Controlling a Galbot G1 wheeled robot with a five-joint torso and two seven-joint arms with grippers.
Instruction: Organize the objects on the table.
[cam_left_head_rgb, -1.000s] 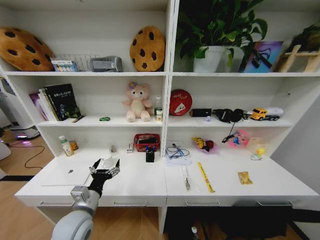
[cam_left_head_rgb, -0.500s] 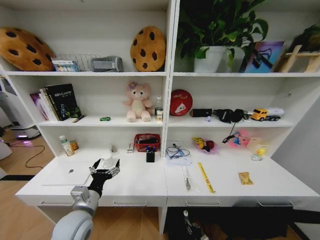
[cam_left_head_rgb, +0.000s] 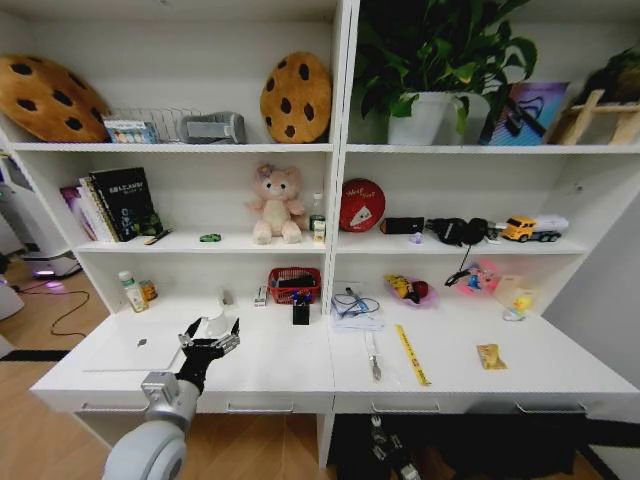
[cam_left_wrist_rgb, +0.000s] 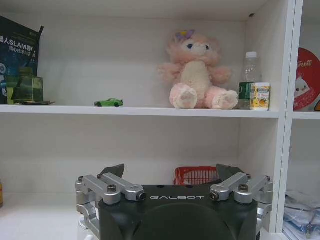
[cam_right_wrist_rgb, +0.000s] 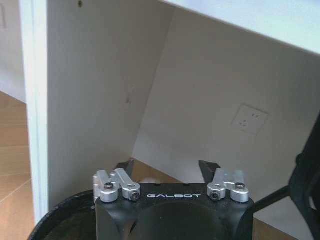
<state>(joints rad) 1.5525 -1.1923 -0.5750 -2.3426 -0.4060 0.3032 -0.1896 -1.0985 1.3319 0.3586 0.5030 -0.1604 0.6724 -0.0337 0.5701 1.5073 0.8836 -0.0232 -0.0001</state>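
Because your left gripper (cam_left_head_rgb: 210, 337) hangs over the table (cam_left_head_rgb: 280, 375) with its fingers spread and nothing between them, it looks poised to pick rather than to carry. It sits just beside the silver laptop (cam_left_head_rgb: 135, 352), which lies flat at the left end of the desktop, near the front edge. The tiny green toy car (cam_left_wrist_rgb: 108, 102) stands up on the middle shelf, well apart from the gripper, left of the pink teddy bear (cam_left_wrist_rgb: 196, 70). The red basket (cam_left_head_rgb: 293, 281) waits at the back of the desktop, a likely home for small items. Your right gripper (cam_right_wrist_rgb: 167, 170) is moving low under the desk, jaws apart and empty.
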